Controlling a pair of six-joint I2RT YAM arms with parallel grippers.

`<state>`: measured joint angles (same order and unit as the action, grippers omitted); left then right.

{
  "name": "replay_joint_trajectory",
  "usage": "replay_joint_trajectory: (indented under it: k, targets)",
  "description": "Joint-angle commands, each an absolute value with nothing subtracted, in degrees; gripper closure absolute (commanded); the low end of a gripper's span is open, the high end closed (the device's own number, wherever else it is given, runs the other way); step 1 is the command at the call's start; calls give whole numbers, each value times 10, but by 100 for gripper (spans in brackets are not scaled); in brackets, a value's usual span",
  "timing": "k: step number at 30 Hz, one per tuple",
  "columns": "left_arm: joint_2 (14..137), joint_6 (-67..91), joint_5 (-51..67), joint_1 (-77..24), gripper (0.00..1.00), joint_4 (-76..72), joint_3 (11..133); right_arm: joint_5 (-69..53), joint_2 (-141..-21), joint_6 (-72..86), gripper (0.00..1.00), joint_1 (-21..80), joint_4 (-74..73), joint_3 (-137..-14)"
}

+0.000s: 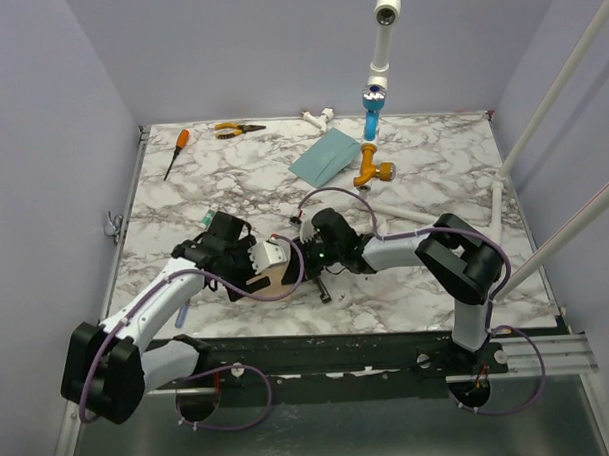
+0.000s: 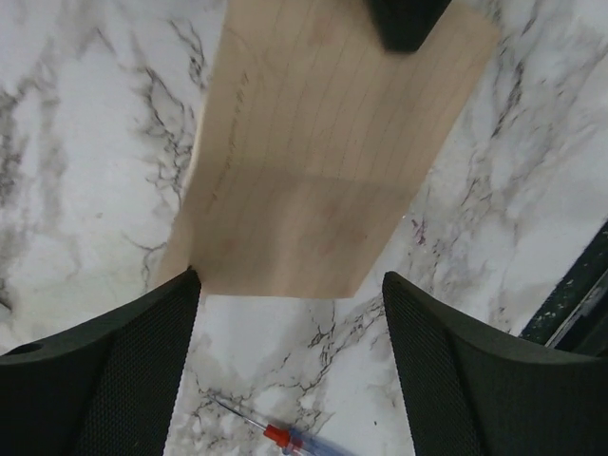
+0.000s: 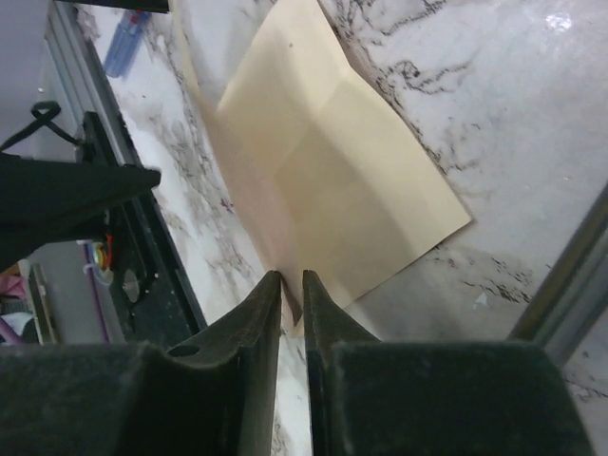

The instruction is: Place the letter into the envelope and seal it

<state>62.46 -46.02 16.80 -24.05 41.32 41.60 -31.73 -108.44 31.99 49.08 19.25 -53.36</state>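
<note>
Jaws on the left arm (image 1: 152,308) stood wide apart, flanking one short edge of the letter (image 2: 323,161), judged ready to receive it. Jaws on the right arm (image 1: 395,250) showed only a narrow slit at the letter's corner; whether they pinched the sheet could not be told. The envelope (image 1: 322,155) lay well apart from the letter, toward the far edge of the desk (image 1: 433,183), its opening indistinct. From above, both arms hid most of the letter.

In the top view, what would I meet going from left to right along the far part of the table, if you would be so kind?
screwdriver → pliers → envelope → orange fitting
</note>
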Motion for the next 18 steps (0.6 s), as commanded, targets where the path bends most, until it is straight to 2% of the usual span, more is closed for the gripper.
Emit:
replay_joint_trajectory:
  k: [1, 5, 12, 18]
  targets:
    - [695, -456, 52, -245, 26, 333, 404, -270, -1087, 295, 78, 494, 131, -544]
    - [768, -438, 47, -246, 29, 316, 413, -244, -1065, 252, 64, 494, 99, -543]
    - [788, -434, 61, -253, 30, 308, 408, -216, -996, 125, 47, 511, 73, -539]
    - [790, -443, 63, -253, 29, 307, 398, -203, -901, -65, 27, 553, 215, -421]
